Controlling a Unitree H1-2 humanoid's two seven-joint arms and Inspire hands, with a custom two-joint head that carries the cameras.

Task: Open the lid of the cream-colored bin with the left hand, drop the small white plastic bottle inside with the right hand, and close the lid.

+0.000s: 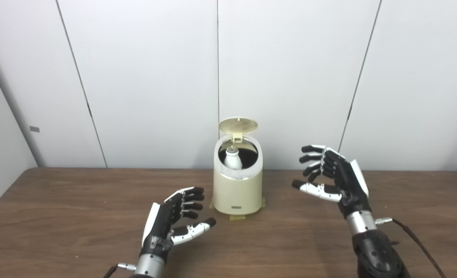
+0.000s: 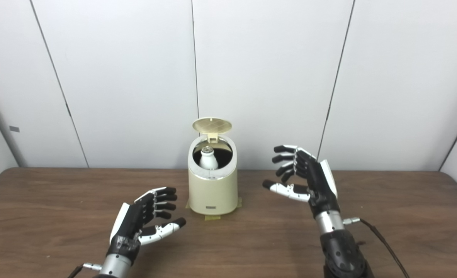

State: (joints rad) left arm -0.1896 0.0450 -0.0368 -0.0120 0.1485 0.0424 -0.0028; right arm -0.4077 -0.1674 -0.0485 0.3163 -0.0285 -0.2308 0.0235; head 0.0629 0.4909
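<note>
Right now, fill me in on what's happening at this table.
Neither hand is holding anything. The cream-colored bin stands on the table with its lid flipped up at the back, and the small white plastic bottle is already inside, upright. The left hand hovers open to the bin's left, the right hand open to its right. Closing the lid is what remains.
</note>
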